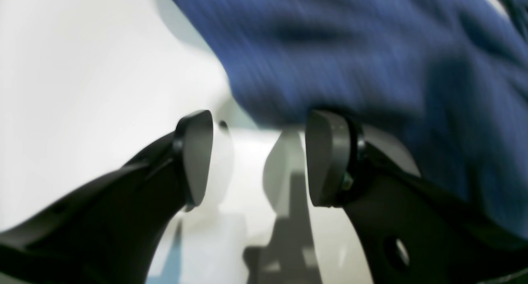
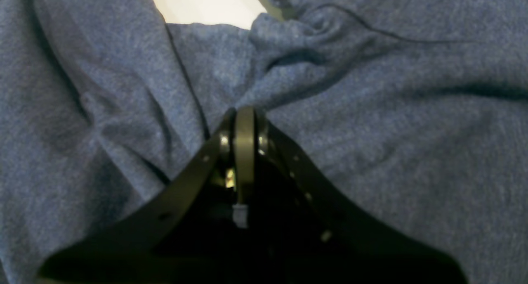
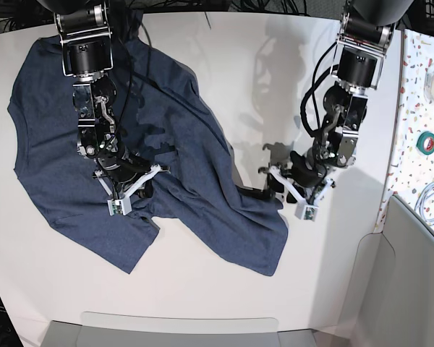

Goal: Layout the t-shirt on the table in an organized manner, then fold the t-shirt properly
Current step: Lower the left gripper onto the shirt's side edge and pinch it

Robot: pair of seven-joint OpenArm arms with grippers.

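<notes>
Here the t-shirt (image 3: 94, 144) lies spread but rumpled over the left half of the white surface (image 3: 224, 72) as the base view shows it, its body reaching from the far left edge down to a corner (image 3: 267, 253) that trails toward the middle. Folds and creases run across the cloth, and one lower flap (image 3: 134, 246) juts toward the near edge.

The right gripper (image 2: 244, 114) sits down on the shirt, in the midst of the fabric. Its fingers (image 2: 245, 152) are pressed flat together, with a ridge of blue cloth bunching up right at their tips; whether any cloth is actually pinched between them cannot be told. In the base view this arm (image 3: 94, 108) reaches down from the top left, its white-tipped end (image 3: 126, 195) over the shirt's middle.

The left gripper (image 1: 258, 156) stands about half open with nothing between its two grey pads (image 1: 198, 156). Bare white surface and its own shadow show in the gap, and the blurred blue edge of the shirt (image 1: 371, 61) hangs just beyond the tips, close to the pad on the right of that view. In the base view this arm (image 3: 351, 94) comes down from the top right, its end (image 3: 304, 184) just beside the shirt's trailing corner.

A speckled panel (image 3: 419, 108) with a roll of green tape (image 3: 428, 142) lies off at the right edge.
</notes>
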